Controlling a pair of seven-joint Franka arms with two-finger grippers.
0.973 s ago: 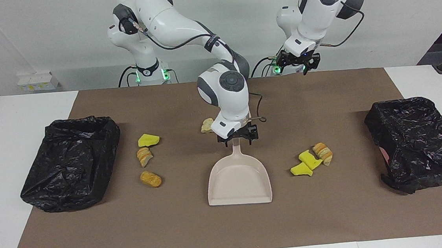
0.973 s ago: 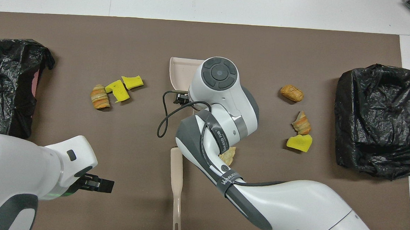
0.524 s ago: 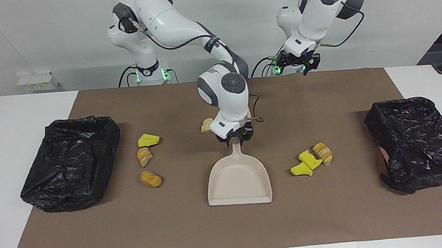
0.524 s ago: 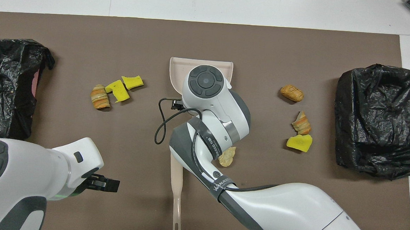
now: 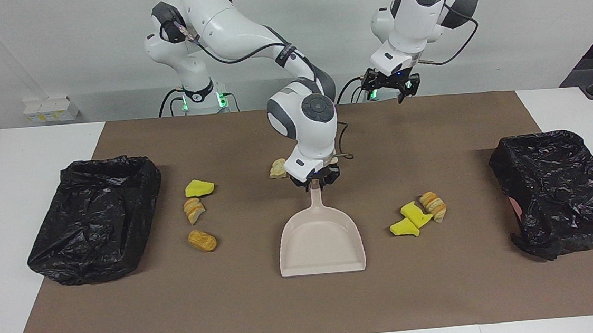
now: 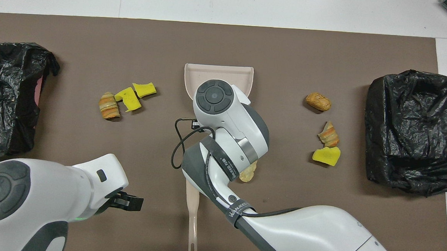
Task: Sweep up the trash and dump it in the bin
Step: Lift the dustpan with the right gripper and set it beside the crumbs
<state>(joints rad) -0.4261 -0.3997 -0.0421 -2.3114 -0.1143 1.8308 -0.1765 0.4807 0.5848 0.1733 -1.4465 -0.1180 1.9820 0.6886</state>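
The right gripper (image 5: pixel 316 182) is seen clamped on the top of the handle of the beige dustpan (image 5: pixel 321 241), at the middle of the brown mat (image 5: pixel 307 308); the pan is laid flat, its open mouth turned away from the robots. In the overhead view this gripper is hidden under the arm's own wrist. The trash is found on the mat in three lots around that gripper. Nearest to it, just beside the wrist and nearer to the robots than the pan, one pale bread-like scrap (image 5: pixel 277 168) is set apart from the dustpan. Toward the right arm's end of the table, a yellow sponge chunk (image 5: pixel 198 187), a striped bread piece (image 5: pixel 194 209) and an orange-brown bread piece (image 5: pixel 202 240) are laid in a loose row, well apart from the gripper. Toward the left arm's end, two yellow sponge pieces (image 5: pixel 409 219) are lying touching a striped bread roll (image 5: pixel 433 206), beside the pan but clear of it. A long beige brush handle (image 6: pixel 191 219) is seen in the overhead view, nearer to the robots than the dustpan. A black-bagged bin (image 5: pixel 94 217) is placed at the right arm's end and a second black-bagged bin (image 5: pixel 563 188) at the left arm's end. The left gripper (image 5: pixel 392 86) is moving toward the brush handle with its fingers spread, over the mat's edge nearest the robots.
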